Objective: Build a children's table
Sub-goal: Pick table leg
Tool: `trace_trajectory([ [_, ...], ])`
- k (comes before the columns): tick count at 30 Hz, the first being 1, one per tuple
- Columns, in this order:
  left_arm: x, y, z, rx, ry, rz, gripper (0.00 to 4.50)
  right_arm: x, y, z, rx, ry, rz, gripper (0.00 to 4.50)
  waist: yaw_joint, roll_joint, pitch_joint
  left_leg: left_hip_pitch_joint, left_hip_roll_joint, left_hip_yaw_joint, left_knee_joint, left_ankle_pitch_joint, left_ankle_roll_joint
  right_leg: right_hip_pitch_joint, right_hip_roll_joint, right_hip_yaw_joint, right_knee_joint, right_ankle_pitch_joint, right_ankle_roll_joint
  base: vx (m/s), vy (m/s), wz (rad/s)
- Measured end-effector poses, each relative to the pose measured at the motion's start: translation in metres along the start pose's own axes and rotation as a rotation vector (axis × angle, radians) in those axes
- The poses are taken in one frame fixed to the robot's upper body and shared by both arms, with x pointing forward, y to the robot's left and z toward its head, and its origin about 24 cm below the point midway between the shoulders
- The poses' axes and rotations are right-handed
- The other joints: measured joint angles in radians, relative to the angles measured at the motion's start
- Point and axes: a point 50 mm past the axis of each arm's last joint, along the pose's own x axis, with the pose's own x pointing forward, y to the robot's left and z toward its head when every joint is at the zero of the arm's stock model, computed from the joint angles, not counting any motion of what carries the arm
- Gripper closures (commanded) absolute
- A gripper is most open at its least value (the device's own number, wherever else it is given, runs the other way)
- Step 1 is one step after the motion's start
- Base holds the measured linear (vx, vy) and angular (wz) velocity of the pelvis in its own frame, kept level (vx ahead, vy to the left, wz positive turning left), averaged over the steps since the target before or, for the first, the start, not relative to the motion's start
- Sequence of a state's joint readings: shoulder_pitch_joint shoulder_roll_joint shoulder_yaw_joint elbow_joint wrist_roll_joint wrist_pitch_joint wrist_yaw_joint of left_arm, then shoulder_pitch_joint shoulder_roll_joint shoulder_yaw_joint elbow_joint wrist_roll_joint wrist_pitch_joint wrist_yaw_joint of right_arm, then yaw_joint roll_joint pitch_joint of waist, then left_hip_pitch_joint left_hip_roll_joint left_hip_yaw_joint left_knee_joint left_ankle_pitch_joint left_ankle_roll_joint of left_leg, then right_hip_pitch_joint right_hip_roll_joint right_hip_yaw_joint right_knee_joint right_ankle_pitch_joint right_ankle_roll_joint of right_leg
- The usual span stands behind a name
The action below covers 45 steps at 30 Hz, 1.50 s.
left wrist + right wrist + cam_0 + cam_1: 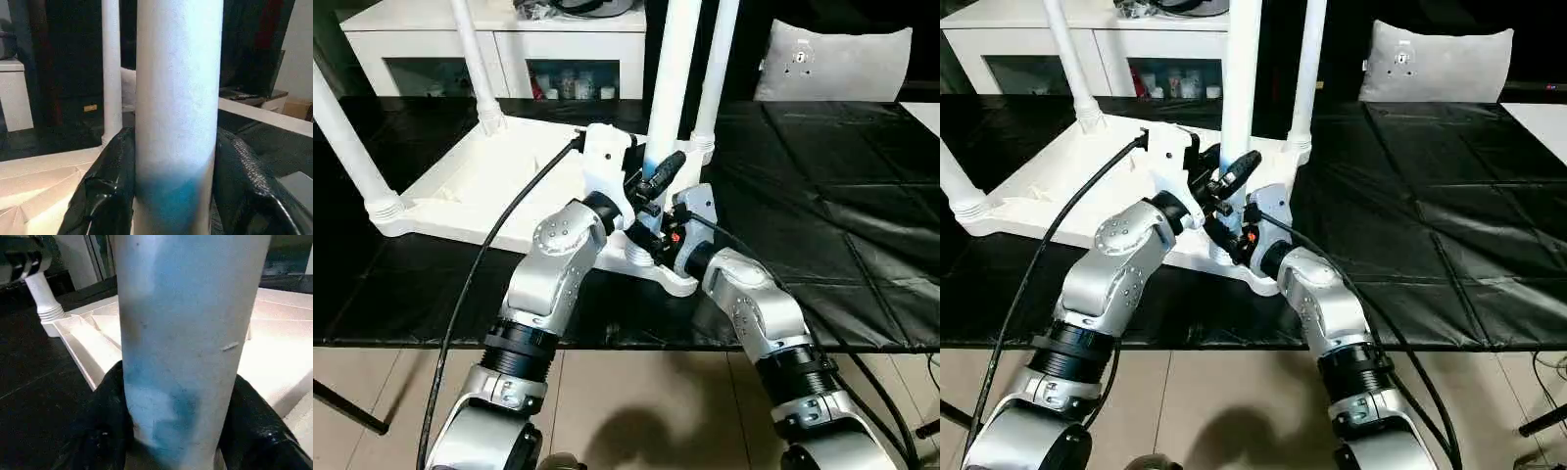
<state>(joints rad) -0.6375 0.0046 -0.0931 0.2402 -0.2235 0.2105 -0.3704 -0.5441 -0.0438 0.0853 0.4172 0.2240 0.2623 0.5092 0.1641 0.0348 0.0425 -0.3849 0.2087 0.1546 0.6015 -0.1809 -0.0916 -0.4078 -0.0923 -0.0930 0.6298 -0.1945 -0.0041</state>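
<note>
On the black-covered work surface (822, 225) the children's table (494, 181) lies upside down, its ribbed underside facing up and its legs rising from the corner sockets. Both grippers meet at the near corner closest to the robot, around the leg (671, 83) that stands upright there, its long axis vertical and running out of the top of the head views. The left gripper (178, 196) has its two black fingers pressed against opposite sides of this leg low on the shaft, and the right gripper (181, 431) clasps the same leg from the other side, a little lower, near the socket (651, 257). Neither arm has to reach: the leg sits directly between each pair of fingers, so I judge the coming move to be the right gripper opening to let go while the left keeps hold of the leg. Three other legs are already standing: one at the far left corner (475, 64), one at the near left corner (347, 147) and one just behind the held leg (717, 69). That rear leg stands close to the left gripper and could crowd a wrist turn. Beyond the table are a white cabinet (509, 44) with glass doors and a grey cushion (832, 64), both well apart from the work.
</note>
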Motion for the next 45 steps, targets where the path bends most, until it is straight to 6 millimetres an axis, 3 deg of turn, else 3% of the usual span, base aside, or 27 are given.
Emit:
trace_trajectory([
  [4,0.0,0.0,0.0,-0.004,-0.001,0.002,2.65,0.0,0.0,0.0,0.002,0.0,0.001,2.54,-0.001,0.0,0.0,0.0,0.0,0.0,0.0,0.0,0.0,0.0,0.0,0.0,0.0,0.0,0.0,0.0,0.0,0.0],
  [5,0.0,0.0,0.0,-0.006,-0.001,0.003,2.65,0.0,0.0,0.0,0.006,-0.001,0.002,1.98,-0.002,0.0,0.0,0.0,0.0,0.0,0.0,0.0,0.0,0.0,0.0,0.0,0.0,0.0,0.0,0.0,0.0,0.0],
  [6,0.0,0.0,0.0,-0.006,0.0,0.003,2.65,0.0,0.0,0.0,0.01,-0.001,0.002,1.84,-0.002,0.0,0.0,0.0,0.0,0.0,0.0,0.0,0.0,0.0,0.0,0.0,0.0,0.0,0.0,0.0,0.0,0.0],
  [16,0.001,0.011,0.002,-0.069,-0.014,0.046,2.66,-0.003,-0.01,0.002,0.081,-0.023,-0.008,1.07,-0.009,0.0,0.0,0.0,0.0,0.0,0.0,0.0,0.0,0.0,0.0,0.0,0.0,0.0,0.0,0.0,0.0,0.0],
  [24,-0.005,0.024,0.003,-0.136,0.004,0.052,2.66,-0.016,-0.018,0.019,0.188,-0.113,0.051,0.43,-0.011,0.0,0.0,0.0,0.0,0.0,0.0,0.0,0.0,0.0,0.0,0.0,0.0,0.0,0.0,0.0,0.0,0.0],
  [26,-0.008,0.029,0.002,-0.184,0.012,0.051,2.66,-0.023,-0.025,0.025,0.22,-0.141,0.06,0.08,-0.011,0.0,0.0,0.0,0.0,0.0,0.0,0.0,0.0,0.0,0.0,0.0,0.0,0.0,0.0,0.0,0.0,0.0],
  [29,-0.015,0.036,0.004,-0.287,0.006,0.036,2.66,-0.043,-0.045,0.034,0.256,-0.173,0.027,0.01,-0.004,0.0,0.0,0.0,0.0,0.0,0.0,0.0,0.0,0.0,0.0,0.0,0.0,0.0,0.0,0.0,0.0,0.0],
  [33,-0.021,0.036,0.011,-0.447,-0.011,-0.061,2.66,-0.056,-0.055,0.037,0.308,-0.184,0.051,0.0,-0.002,0.0,0.001,0.0,0.0,0.001,0.0,0.0,0.0,0.0,0.0,0.0,0.0,0.0,0.0,0.0,0.0,0.0],
  [41,-0.031,0.019,0.023,-0.61,-0.047,-0.292,2.66,-0.061,-0.045,0.041,0.382,-0.196,0.218,0.0,0.004,0.0,0.001,0.0,0.0,0.001,0.0,0.0,0.0,0.0,0.0,0.0,0.0,0.0,-0.001,0.0,0.0,0.0],
  [45,-0.038,0.014,0.034,-0.606,-0.067,-0.41,2.66,-0.066,-0.041,0.04,0.386,-0.192,0.281,0.0,0.008,0.0,0.001,0.0,0.0,0.001,0.0,0.0,0.0,0.0,0.0,0.0,0.0,0.0,0.0,0.0,0.0,0.0],
])
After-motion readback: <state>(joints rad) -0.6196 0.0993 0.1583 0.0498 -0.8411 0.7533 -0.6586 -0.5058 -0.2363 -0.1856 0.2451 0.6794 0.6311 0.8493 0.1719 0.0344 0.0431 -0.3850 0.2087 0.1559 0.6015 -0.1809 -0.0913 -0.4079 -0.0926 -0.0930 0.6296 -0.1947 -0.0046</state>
